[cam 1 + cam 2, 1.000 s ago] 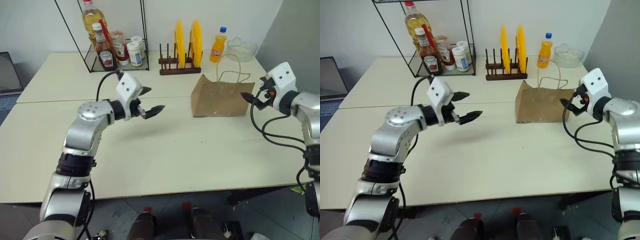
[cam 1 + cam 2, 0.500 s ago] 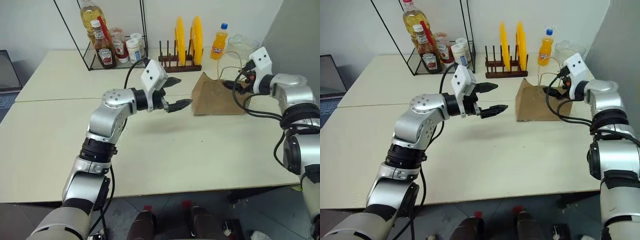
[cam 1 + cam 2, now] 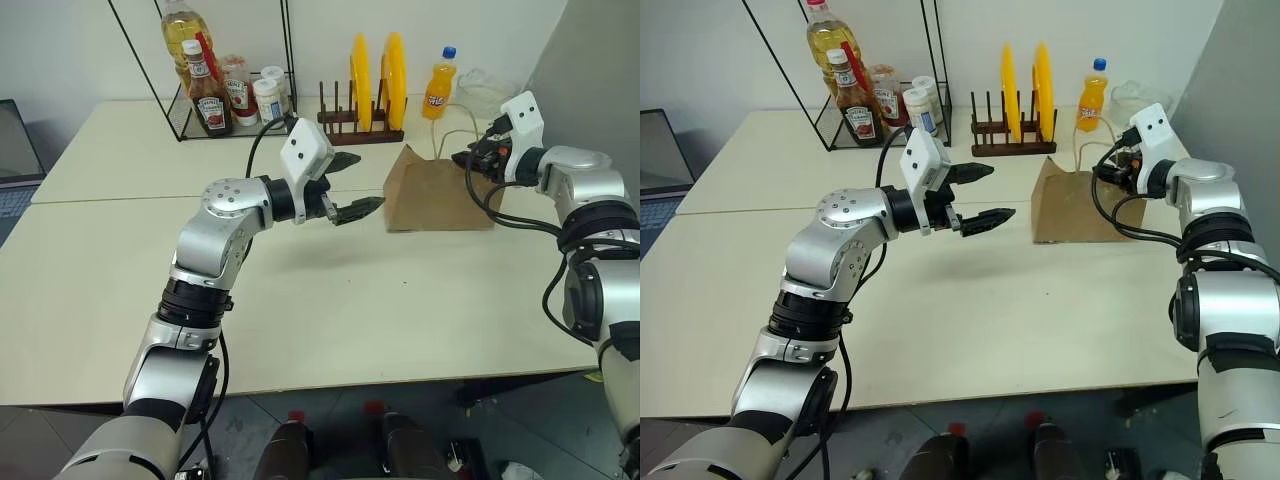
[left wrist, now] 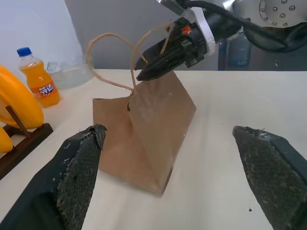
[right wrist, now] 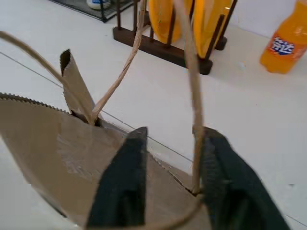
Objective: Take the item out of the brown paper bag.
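Kraft-brown paper bag standing upper right of centre, top edge serrated, thin twisted loop handles arching up. Right gripper at its rim, narrow gap between fingers, one handle strand inside. Left gripper spread wide, just beside.

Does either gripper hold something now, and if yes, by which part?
The left gripper is open and empty. The right gripper is at the top edge of the brown paper bag, beside its loop handles; whether it grips one cannot be told.
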Controlling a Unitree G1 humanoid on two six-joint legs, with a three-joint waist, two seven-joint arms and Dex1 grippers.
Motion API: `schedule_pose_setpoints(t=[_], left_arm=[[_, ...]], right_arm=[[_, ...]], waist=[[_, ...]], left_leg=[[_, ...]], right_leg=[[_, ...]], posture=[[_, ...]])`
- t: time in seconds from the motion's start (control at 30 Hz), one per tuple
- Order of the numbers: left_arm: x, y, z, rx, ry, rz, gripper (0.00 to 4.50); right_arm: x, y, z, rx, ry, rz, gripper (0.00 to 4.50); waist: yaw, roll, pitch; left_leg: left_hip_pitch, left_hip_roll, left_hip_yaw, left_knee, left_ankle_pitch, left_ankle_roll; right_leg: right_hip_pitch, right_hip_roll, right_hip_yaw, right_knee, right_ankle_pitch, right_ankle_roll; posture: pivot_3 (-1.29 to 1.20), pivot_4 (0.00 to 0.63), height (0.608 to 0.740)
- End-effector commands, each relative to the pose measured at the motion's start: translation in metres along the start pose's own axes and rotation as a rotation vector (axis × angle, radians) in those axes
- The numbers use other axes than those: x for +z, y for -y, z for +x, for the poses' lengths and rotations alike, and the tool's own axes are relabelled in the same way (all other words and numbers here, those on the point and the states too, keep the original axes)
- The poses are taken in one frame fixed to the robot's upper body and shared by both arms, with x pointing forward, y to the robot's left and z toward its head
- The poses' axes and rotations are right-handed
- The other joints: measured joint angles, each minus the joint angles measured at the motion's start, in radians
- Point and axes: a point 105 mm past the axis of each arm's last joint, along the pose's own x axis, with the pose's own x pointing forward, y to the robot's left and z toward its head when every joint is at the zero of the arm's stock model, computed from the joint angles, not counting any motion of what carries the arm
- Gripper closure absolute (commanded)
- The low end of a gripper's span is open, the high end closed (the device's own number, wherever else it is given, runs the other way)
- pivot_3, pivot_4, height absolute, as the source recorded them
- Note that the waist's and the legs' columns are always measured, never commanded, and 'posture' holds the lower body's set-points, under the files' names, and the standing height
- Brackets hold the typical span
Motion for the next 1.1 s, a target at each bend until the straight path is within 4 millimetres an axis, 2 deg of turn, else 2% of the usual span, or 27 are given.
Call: schedule_pose_setpoints(t=[0.03,0.07,0.1,0.43,0.77,1.1], left_arm=[[0.019,-0.003,-0.001,0.010,0.059,0.044,0.00],[0.020,-0.004,0.000,0.011,0.062,0.044,0.00],[0.021,-0.005,0.000,0.012,0.064,0.046,0.00],[0.022,-0.010,-0.002,0.038,0.068,0.058,0.00],[0.023,-0.022,-0.008,0.092,0.078,0.050,0.00],[0.023,-0.028,-0.014,0.122,0.077,0.051,0.00]], right_arm=[[0.024,-0.004,0.001,0.026,0.064,-0.013,4.18],[0.023,-0.005,0.002,0.025,0.063,-0.013,4.45],[0.023,-0.005,0.003,0.023,0.061,-0.015,4.48],[0.026,-0.004,0.002,0.018,0.067,-0.016,4.48],[0.062,-0.011,0.004,0.046,0.172,0.061,4.48],[0.065,-0.013,0.006,0.044,0.171,0.052,4.48]], waist=[[-0.004,0.000,0.000],[-0.007,0.000,0.000],[-0.009,0.000,0.000],[-0.016,0.000,0.000],[-0.016,0.001,0.000],[-0.016,0.001,0.000]], left_leg=[[0.000,0.000,0.000,0.000,0.000,0.000],[0.001,0.000,0.000,0.000,0.000,0.000],[0.001,0.000,0.000,0.000,0.000,0.000],[0.001,0.000,0.000,0.006,0.000,0.000],[-0.001,0.000,-0.001,0.008,0.000,0.000],[-0.002,-0.001,-0.001,0.011,0.000,0.000]], right_leg=[[0.000,0.000,0.000,0.000,0.000,0.000],[0.000,0.000,0.000,0.001,0.000,0.000],[0.000,0.000,0.001,0.003,0.000,0.000],[-0.003,0.000,0.003,0.012,0.000,0.000],[-0.005,0.000,0.004,0.013,0.000,0.000],[-0.005,0.000,0.004,0.013,0.000,0.000]], posture=[[0.00,0.150,0.740],[0.00,0.150,0.740],[0.00,0.150,0.740],[0.00,0.150,0.740],[0.00,0.150,0.740],[0.00,0.150,0.740]])
